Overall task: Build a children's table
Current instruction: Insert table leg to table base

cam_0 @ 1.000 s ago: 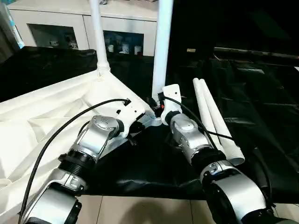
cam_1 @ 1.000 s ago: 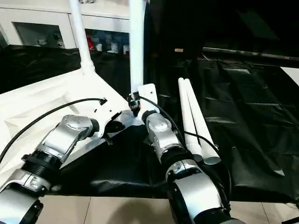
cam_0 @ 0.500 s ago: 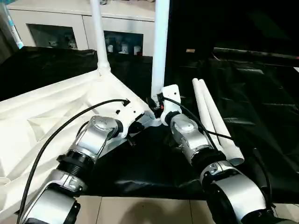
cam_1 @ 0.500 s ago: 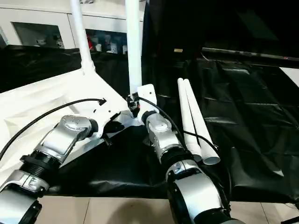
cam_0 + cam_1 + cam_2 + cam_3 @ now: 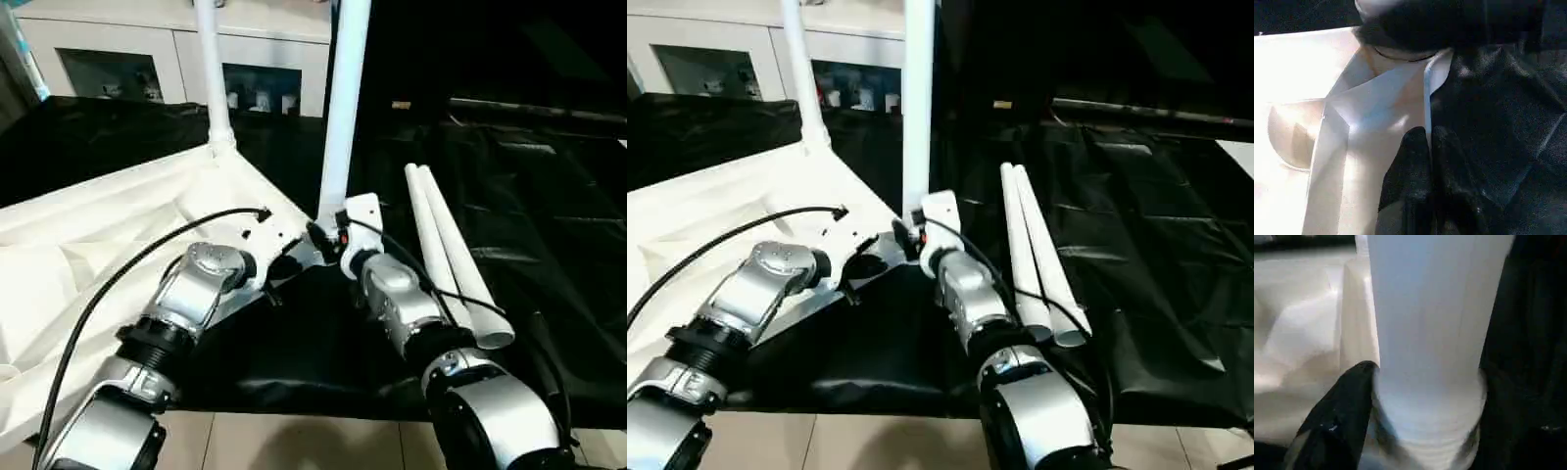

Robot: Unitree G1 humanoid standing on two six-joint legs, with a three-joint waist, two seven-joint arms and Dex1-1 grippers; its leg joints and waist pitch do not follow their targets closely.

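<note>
right gripper (image 5: 1420, 431) sits at the foot of the upright leg (image 5: 345, 108), one black finger (image 5: 1337, 416) showing beside the tube; whether the jaws clamp it or stand slack i cannot tell. the leg's long axis runs straight up from the gripper, its base in the near corner socket of the upturned table top (image 5: 108, 225), so the coming move looks to turn on pushing or letting go along that vertical line. left gripper (image 5: 1430, 161) is pinched closed, fingertips against the thin rim of the table top just beside that socket, seemingly steadying the top. a second leg (image 5: 212, 78) stands beyond, in the far corner. two loose legs (image 5: 446, 245) lie side by side on the black-draped table (image 5: 549, 225), out to the right gripper's outer side and nearer that arm, long axes pointing away from the robot.
</note>
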